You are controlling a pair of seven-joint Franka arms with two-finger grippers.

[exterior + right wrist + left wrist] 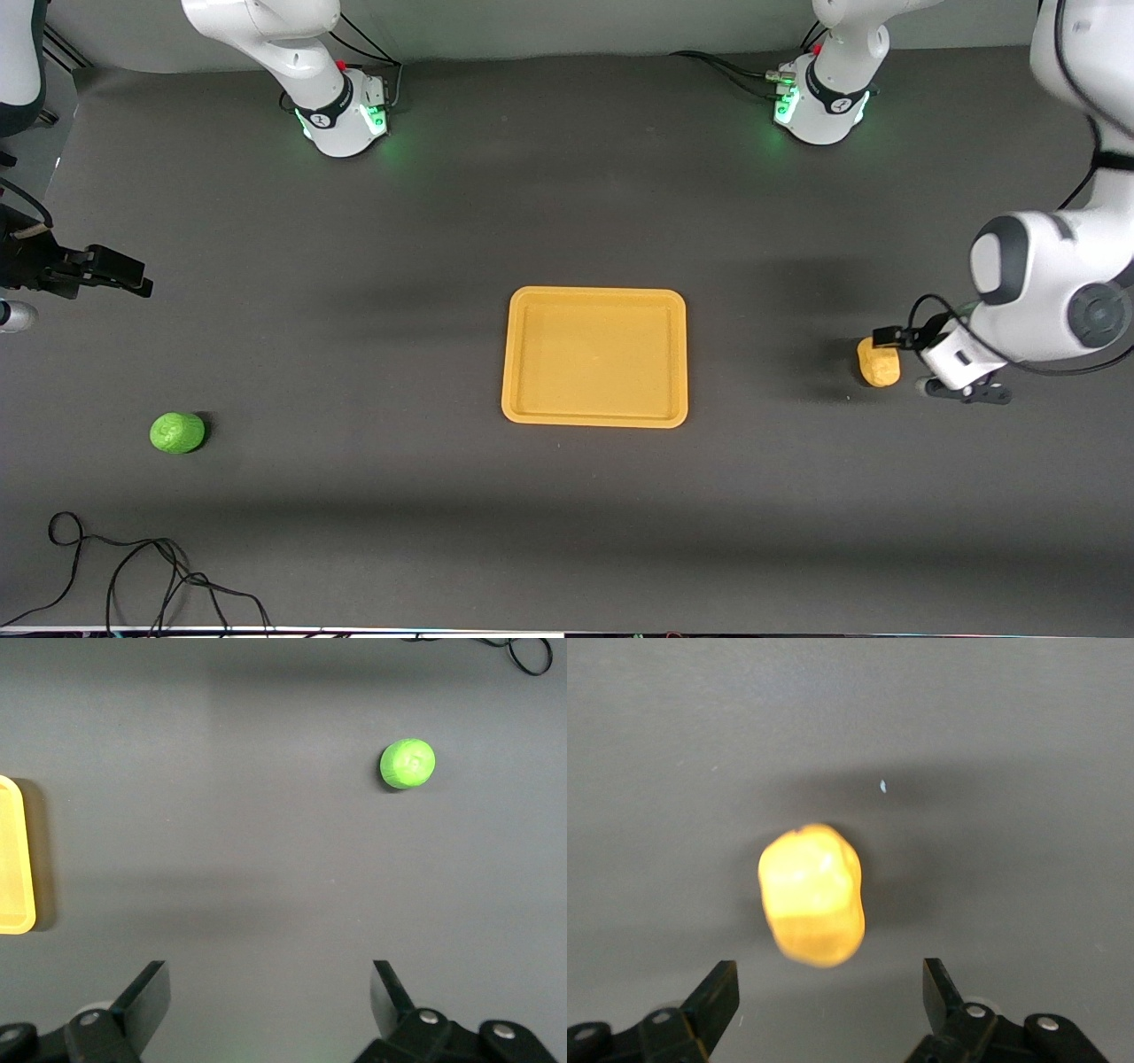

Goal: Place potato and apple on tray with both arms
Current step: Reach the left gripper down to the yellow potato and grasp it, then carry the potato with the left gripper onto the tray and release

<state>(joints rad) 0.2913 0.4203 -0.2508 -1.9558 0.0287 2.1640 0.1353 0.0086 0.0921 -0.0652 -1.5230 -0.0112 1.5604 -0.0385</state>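
Right pincer [266, 997]: hangs wide open over bare dark grey surface [354, 372] at the right arm's end, holding nothing; only its wrist view shows the parted fingers.
Apple: small bright green wrinkled ball [177, 432], on the surface, nearer the front camera than the right pincer [133, 282], well apart from it.
Tray: flat yellow-orange plastic rectangle with low rim [594, 416], mid-surface, nothing on it; right wrist view catches just one edge [18, 859].
Potato: lumpy yellow-tan oval [878, 362], on the surface toward the left arm's end.
Left pincer [833, 992]: well above the potato [811, 895], fingers apart, not touching it; front view hides the fingertips.

The tray [594, 416] lies between the apple [177, 432] and the potato [878, 363]
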